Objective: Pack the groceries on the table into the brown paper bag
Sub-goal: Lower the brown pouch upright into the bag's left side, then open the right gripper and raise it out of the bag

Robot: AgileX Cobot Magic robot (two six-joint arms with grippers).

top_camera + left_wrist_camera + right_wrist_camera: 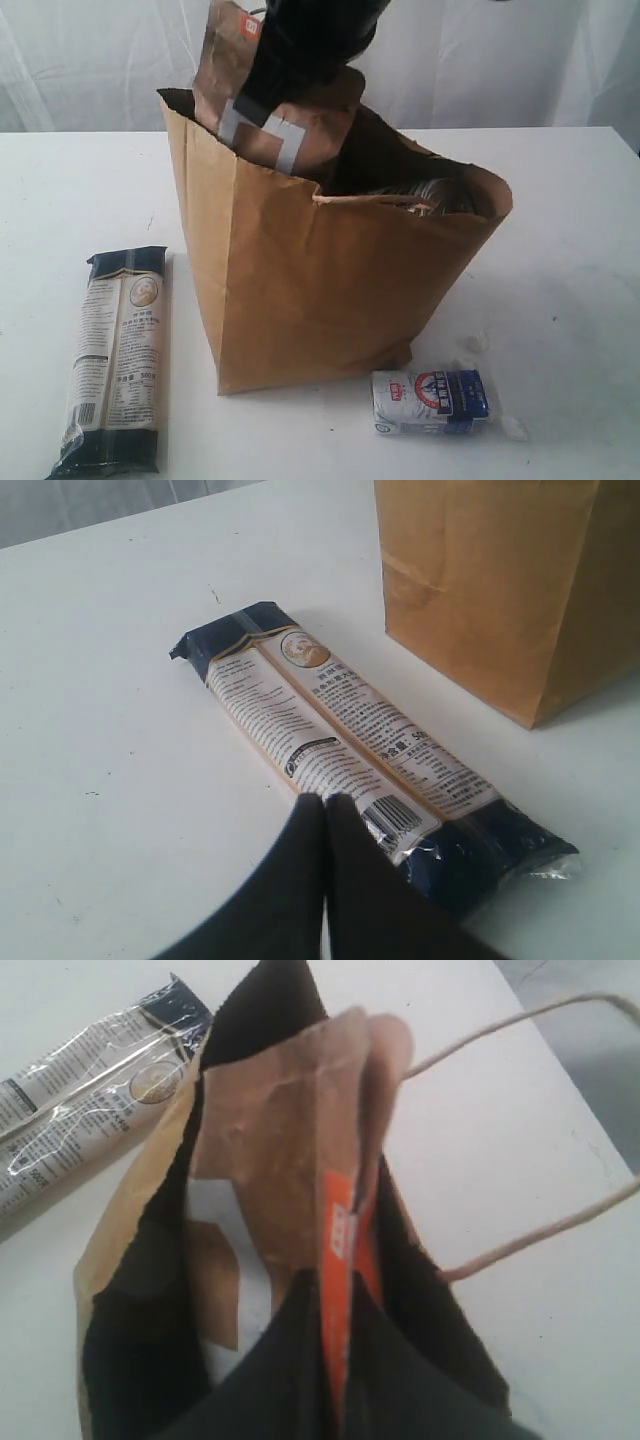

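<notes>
The right gripper is clamped on the orange-labelled end of the brown windowed pouch. The pouch hangs near upright, its lower end already inside the brown paper bag at the left side, so the release path is straight down. The left gripper, closed and empty, is held well above the table, short of the near end of the noodle packet. Label print is illegible.

White tabletop, plain, a few faint dark specks on the surface. Three items rest directly on it. Brown paper bag stands upright near the middle, mouth open, sides creased. Long dark-blue noodle packet lies flat to the left of the bag, printed label side up, near it but not touching. Small white-blue packet lies flat just beside the bag's front right corner, on the near side.
</notes>
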